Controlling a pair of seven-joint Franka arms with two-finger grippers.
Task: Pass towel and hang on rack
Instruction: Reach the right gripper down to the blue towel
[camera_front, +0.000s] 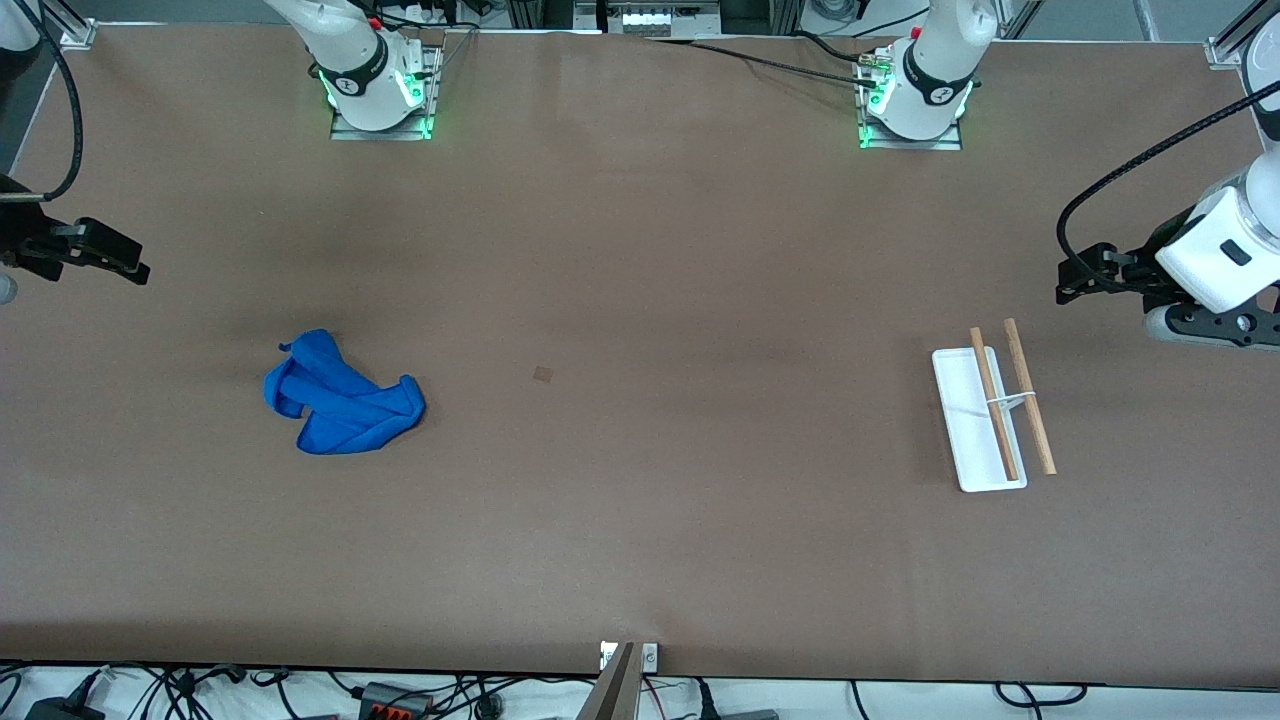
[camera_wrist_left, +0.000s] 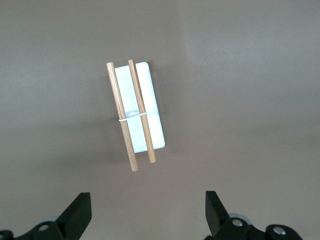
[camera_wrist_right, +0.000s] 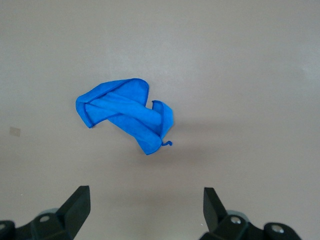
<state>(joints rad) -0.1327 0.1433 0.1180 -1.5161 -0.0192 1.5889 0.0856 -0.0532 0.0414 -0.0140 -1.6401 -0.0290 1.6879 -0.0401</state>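
Note:
The blue towel (camera_front: 340, 397) lies crumpled on the brown table toward the right arm's end; it also shows in the right wrist view (camera_wrist_right: 125, 112). The rack (camera_front: 985, 415), a white base with two wooden rods, stands toward the left arm's end and shows in the left wrist view (camera_wrist_left: 137, 112). My right gripper (camera_front: 138, 270) hangs open and empty over the table's end, apart from the towel; its jaws show wide apart in its wrist view (camera_wrist_right: 146, 206). My left gripper (camera_front: 1068, 288) hangs open and empty over the table beside the rack, jaws wide apart (camera_wrist_left: 147, 212).
A small brown square mark (camera_front: 543, 374) sits on the table between towel and rack. Both arms reach in from the table's two ends. Cables and a bracket (camera_front: 630, 657) lie at the near edge.

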